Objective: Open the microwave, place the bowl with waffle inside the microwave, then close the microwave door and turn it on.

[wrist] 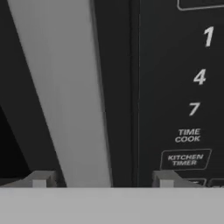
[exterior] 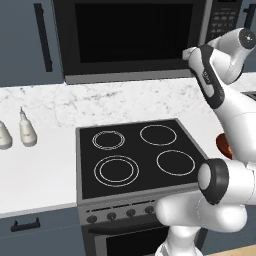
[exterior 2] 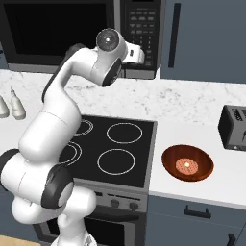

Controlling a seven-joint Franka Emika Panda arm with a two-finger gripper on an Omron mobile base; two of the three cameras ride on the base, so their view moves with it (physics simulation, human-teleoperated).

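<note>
The microwave [exterior: 70, 45] hangs above the stove with its door [exterior 2: 53, 29] shut. In the hand view the door's grey edge strip [wrist: 65, 96] runs upright beside the keypad [wrist: 197, 87]. My gripper [wrist: 101, 180] is open right in front of it, with one tip on each side of the strip and neither visibly touching it. The reddish-brown bowl [exterior 2: 187, 163] sits on the counter right of the stove, with the waffle [exterior 2: 187, 166] lying in it. In the left base view my arm hides most of the bowl [exterior: 223, 145].
A black four-ring stove [exterior 2: 115, 149] lies below the microwave. A black toaster [exterior 2: 234, 127] stands at the far right of the counter. Two pale shakers [exterior: 27, 131] stand on the counter to the left. Blue-grey cabinet doors [exterior 2: 202, 38] flank the microwave.
</note>
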